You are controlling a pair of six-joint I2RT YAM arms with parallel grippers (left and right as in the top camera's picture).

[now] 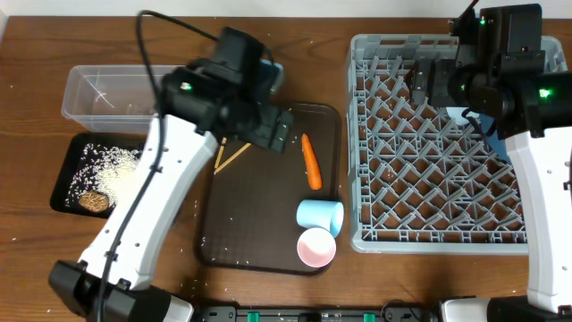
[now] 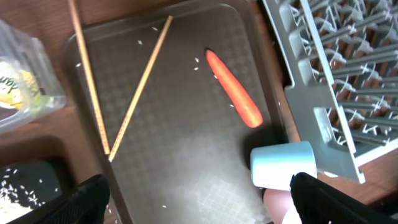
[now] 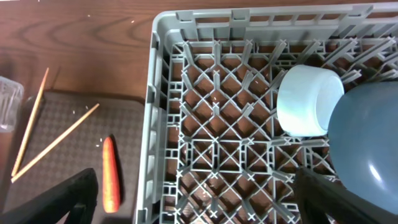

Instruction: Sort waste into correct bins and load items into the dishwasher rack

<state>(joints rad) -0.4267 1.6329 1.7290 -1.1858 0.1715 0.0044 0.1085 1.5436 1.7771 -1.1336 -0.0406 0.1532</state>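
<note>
My left gripper [image 2: 205,205] hangs open over the brown serving tray [image 1: 259,224], empty. Ahead of it lie an orange carrot [image 2: 233,96], two chopsticks [image 2: 140,87], a light blue cup [image 2: 283,163] on its side and a pink cup [image 1: 315,247]. My right gripper [image 3: 199,202] stands open and empty above the grey dishwasher rack [image 3: 161,124]. In the rack lie a light blue bowl [image 3: 308,99] and a dark blue plate [image 3: 367,143]. The black tray [image 1: 67,183] holds white rice and a brown lump [image 1: 92,200]. A yellow-green wrapper [image 2: 15,90] sits in the clear tub [image 1: 107,89].
The rack stands right against the serving tray's right edge. Tub and black tray sit to the left of the serving tray, near the table's left edge. Rice grains are scattered on the serving tray and the table's front.
</note>
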